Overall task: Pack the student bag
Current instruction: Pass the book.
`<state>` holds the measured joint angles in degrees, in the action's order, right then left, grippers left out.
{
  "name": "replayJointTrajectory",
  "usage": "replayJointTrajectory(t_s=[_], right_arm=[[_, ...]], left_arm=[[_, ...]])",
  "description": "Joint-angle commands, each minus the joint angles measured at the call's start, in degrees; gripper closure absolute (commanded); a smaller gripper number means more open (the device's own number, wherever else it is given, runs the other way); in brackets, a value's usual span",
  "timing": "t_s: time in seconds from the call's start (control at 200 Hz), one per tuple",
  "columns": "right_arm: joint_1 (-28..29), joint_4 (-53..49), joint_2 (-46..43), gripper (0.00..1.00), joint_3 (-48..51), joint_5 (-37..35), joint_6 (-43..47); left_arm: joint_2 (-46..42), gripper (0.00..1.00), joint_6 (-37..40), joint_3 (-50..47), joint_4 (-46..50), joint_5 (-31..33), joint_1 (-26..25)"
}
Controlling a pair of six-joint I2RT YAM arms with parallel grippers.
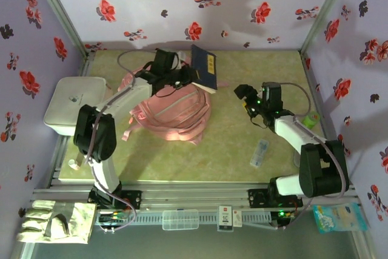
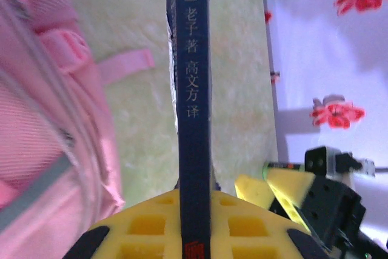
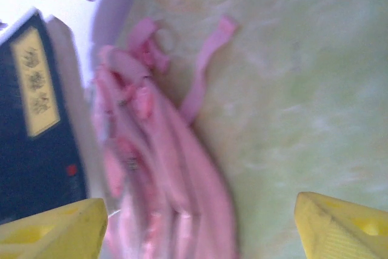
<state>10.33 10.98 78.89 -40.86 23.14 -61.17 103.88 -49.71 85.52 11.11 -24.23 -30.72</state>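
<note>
The left fingers (image 2: 145, 225) are clamped narrow on a dark blue book (image 2: 193, 89) and hold it over the far edge of the pink bag (image 1: 176, 113). The right fingers (image 3: 51, 228) stand wide with nothing between them, near the bag's right side. The bag lies in the middle of the tabletop (image 1: 242, 137), its straps spread out. A white box (image 1: 73, 104) sits off to its left.

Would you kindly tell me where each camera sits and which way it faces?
Top external: above and behind the arms, looking down; both arms show, with the student bag.
Left wrist: on the left arm, facing the blue book in the shut left gripper.
Right wrist: on the right arm, facing the bag past the open right gripper.
All three share book and bag.
</note>
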Motion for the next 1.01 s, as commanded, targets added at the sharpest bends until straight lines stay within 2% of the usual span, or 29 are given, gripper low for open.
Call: replayJointTrajectory(t_s=[0.0, 0.12, 0.285, 0.405, 0.615, 0.745, 1.0], right_arm=[[3.84, 17.68, 2.88, 0.18, 0.56, 6.11, -16.40], [9.37, 29.11, 6.73, 0.14, -1.16, 3.17, -25.77], [14.15, 42.36, 13.64, 0.12, -5.01, -1.57, -33.11], [16.35, 47.88, 19.03, 0.14, -8.95, -3.77, -36.84], [19.20, 48.93, 22.91, 0.16, -11.77, -7.69, -37.45], [19.90, 49.81, 23.98, 0.23, -12.69, -9.65, -37.27], [20.26, 52.93, 25.08, 0.53, -13.40, -14.71, -36.03]], left_arm=[[-5.27, 1.00, -5.94, -5.06, -12.17, 1.52, 1.33], [-7.91, 1.00, -11.57, -8.85, -19.10, 2.13, 2.20], [-9.02, 1.00, -16.92, -10.94, -24.13, 2.85, 2.31], [-8.80, 1.00, -20.14, -11.92, -26.96, 2.79, 2.33], [-9.20, 1.00, -21.93, -13.10, -28.86, 2.79, 2.33], [-9.26, 1.00, -22.50, -13.40, -28.87, 2.83, 2.29], [-9.63, 1.00, -22.86, -14.04, -28.79, 2.78, 2.24]])
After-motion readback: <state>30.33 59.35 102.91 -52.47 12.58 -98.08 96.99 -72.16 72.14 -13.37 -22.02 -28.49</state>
